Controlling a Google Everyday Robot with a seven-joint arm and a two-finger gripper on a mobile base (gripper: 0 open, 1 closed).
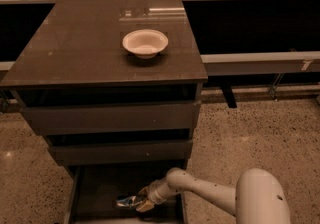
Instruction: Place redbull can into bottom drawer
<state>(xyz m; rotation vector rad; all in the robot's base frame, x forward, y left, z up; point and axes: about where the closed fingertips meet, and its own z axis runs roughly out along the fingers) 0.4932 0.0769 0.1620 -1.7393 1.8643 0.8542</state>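
Note:
The redbull can (125, 201) is a small silver-and-blue can lying on its side low inside the open bottom drawer (97, 188), the pulled-out tray under the two plain drawer fronts. My gripper (141, 203) reaches into the drawer from the right on the white arm and is opening at the can's right end. The can is at or just above the drawer floor; I cannot tell whether it touches.
A white bowl (145, 43) stands on the dark cabinet top (75, 53). The two upper drawers (110, 118) are closed. My white arm's elbow housing (262, 198) is at the lower right over the speckled floor. A railing runs along the back.

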